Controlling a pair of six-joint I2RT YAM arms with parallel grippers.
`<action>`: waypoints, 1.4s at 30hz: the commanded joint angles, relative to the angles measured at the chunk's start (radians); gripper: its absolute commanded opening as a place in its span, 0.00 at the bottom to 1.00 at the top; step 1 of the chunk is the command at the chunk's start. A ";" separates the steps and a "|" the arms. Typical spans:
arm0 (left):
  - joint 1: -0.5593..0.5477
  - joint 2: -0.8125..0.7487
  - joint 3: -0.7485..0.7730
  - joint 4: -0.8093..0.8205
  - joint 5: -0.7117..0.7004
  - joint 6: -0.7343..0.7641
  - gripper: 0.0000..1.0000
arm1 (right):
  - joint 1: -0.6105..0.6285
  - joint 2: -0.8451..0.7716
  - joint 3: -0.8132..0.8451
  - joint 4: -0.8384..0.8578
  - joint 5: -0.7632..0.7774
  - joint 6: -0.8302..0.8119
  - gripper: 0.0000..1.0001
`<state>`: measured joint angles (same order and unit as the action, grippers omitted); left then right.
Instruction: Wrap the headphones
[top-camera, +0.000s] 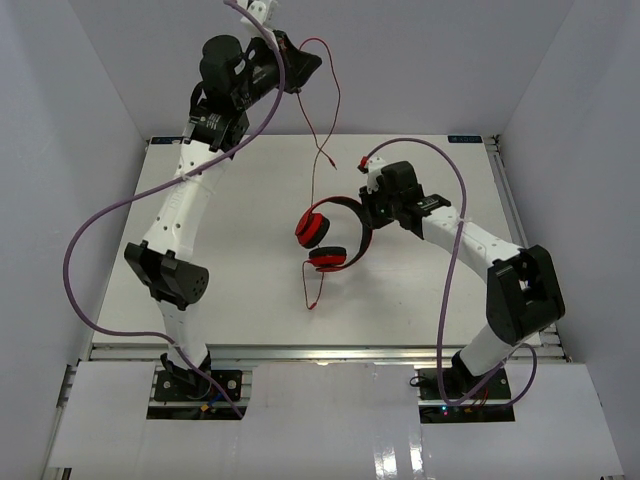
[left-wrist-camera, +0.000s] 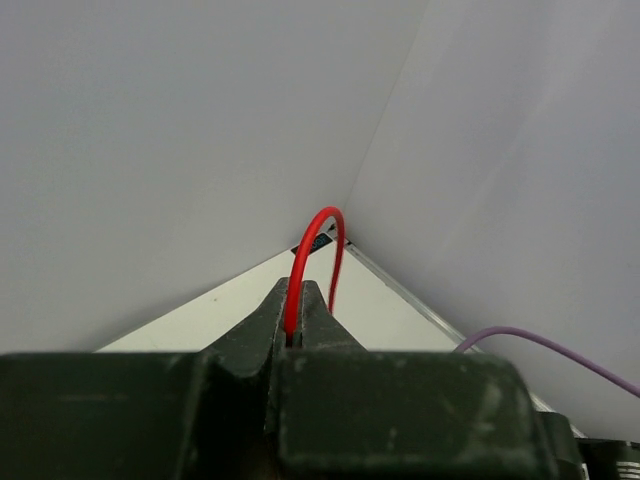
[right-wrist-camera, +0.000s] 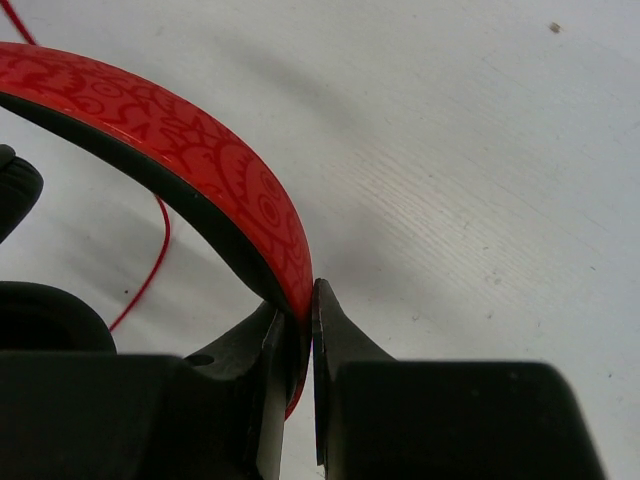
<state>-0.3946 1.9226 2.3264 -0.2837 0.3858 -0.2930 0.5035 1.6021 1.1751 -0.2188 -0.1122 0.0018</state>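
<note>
The red headphones (top-camera: 330, 237) are at the table's middle, with two round red cups and a black-lined band. My right gripper (top-camera: 372, 215) is shut on the headband (right-wrist-camera: 210, 170), which runs up and left from between its jaws. The thin red cord (top-camera: 325, 110) rises from the table to my left gripper (top-camera: 300, 72), raised high at the back. In the left wrist view the left gripper (left-wrist-camera: 296, 300) is shut on the cord (left-wrist-camera: 318, 240), which loops up out of the jaws. A loop of the cord hangs in front of the cups.
White walls enclose the table (top-camera: 250, 290) on the left, back and right. Thick purple cables (top-camera: 100, 230) hang along both arms. The table's back corner (left-wrist-camera: 330, 240) shows just beyond the left gripper.
</note>
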 joint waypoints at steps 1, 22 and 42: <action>-0.001 -0.106 0.022 0.031 0.040 -0.045 0.00 | 0.009 0.064 0.091 0.067 0.100 0.064 0.08; -0.040 -0.139 0.083 0.055 0.108 -0.227 0.00 | 0.086 0.319 0.405 0.113 0.415 0.497 0.08; -0.103 -0.304 -0.021 0.040 0.092 -0.287 0.00 | 0.004 0.547 0.765 0.054 0.320 0.707 0.08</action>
<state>-0.4874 1.7463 2.3512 -0.2419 0.4832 -0.5766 0.5571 2.1520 1.8460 -0.2302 0.2438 0.6359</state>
